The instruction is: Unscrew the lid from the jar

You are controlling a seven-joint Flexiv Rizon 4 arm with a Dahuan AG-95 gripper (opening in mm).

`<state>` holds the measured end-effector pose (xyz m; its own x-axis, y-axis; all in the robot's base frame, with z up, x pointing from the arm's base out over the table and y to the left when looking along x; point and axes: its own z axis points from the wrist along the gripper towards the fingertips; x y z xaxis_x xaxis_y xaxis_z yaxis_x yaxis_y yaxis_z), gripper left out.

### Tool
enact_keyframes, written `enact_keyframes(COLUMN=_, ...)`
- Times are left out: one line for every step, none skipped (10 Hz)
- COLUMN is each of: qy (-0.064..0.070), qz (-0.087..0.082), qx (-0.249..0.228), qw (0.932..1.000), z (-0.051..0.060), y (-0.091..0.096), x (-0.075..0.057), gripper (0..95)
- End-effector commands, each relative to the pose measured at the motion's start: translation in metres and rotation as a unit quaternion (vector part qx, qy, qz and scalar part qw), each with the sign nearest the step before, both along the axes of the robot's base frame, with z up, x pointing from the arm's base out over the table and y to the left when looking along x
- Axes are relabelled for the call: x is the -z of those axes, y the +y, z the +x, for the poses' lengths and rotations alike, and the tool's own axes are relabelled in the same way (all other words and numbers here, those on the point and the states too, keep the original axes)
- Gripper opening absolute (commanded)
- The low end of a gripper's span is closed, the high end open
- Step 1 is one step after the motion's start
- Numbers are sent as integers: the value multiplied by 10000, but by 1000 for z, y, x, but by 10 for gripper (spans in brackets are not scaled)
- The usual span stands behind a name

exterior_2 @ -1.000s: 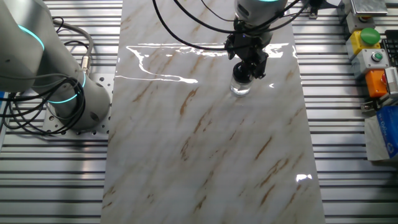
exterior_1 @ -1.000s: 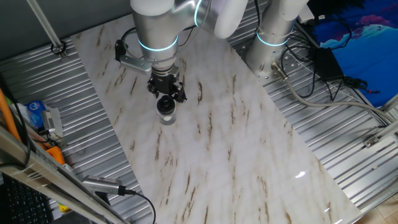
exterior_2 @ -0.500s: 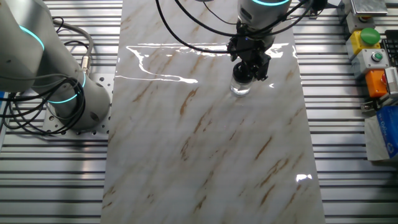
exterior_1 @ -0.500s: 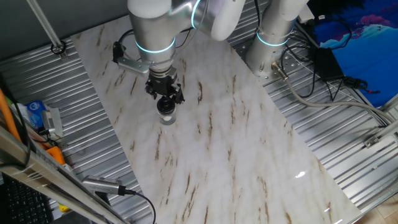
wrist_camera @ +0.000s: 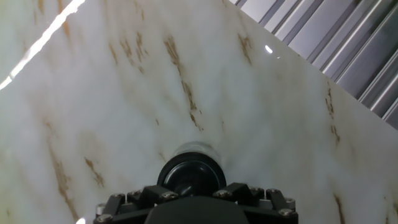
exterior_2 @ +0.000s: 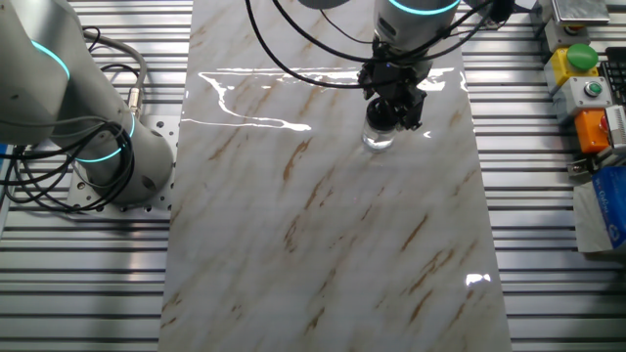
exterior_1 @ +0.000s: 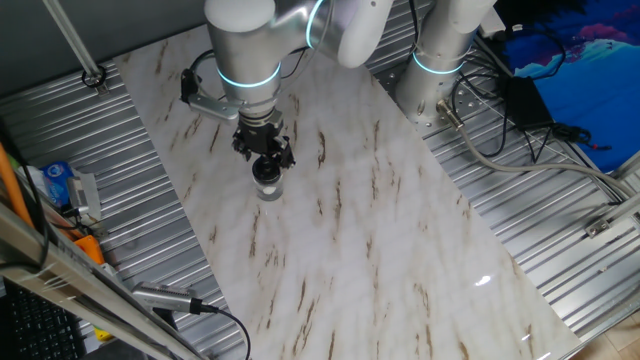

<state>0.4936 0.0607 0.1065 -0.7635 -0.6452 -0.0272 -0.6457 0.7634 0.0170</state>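
1. In one fixed view I count one jar (exterior_1: 267, 186), standing upright on the marbled bench (exterior_1: 380, 250), toward its far left part. One black lid (exterior_1: 266, 169) sits on top of it.
2. Same view: the hand (exterior_1: 265, 158) comes straight down onto the lid, its black fingers on either side of the cap. It looks closed around the lid, though the contact itself is too small for me to see clearly.
3. Same view: I count one silver arm with cyan rings, its hand over the jar and its base column (exterior_1: 440, 50) at the far right edge of the bench. A small blue-and-white packet (exterior_1: 58, 182) lies on the ribbed metal to the left; its printing is too small to read.
4. In the other fixed view there is again one jar (exterior_2: 379, 139) with the hand (exterior_2: 391, 106) clamped down over its top. The lid shows beside the fingers here.
5. Same view: a yellow box with a green button (exterior_2: 581, 56) sits at the right edge, with no writing I can read.
6. In the hand view I see one glossy black lid (wrist_camera: 189, 174) dead centre below the hand's body, with the clear jar rim (wrist_camera: 194, 149) showing just beyond it. The fingertips are out of sight here.
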Motion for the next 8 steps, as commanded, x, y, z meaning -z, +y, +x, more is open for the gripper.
enact_keyframes(qy=-6, qz=2, qx=22, qw=10000, z=-1, y=0, x=0, gripper=760)
enact_keyframes(qy=-5, qz=3, qx=31, qw=10000, z=0, y=0, x=0, gripper=760)
enact_keyframes(qy=-4, qz=3, qx=50, qw=10000, z=0, y=0, x=1, gripper=760)
enact_keyframes(qy=-2, qz=3, qx=56, qw=10000, z=1, y=0, x=1, gripper=760)
enact_keyframes(qy=-3, qz=4, qx=64, qw=10000, z=2, y=1, x=2, gripper=760)
enact_keyframes(qy=-1, qz=9, qx=70, qw=10000, z=3, y=1, x=4, gripper=760)
enact_keyframes(qy=4, qz=4, qx=61, qw=10000, z=3, y=1, x=4, gripper=760)
enact_keyframes(qy=11, qz=4, qx=60, qw=10000, z=2, y=2, x=5, gripper=760)
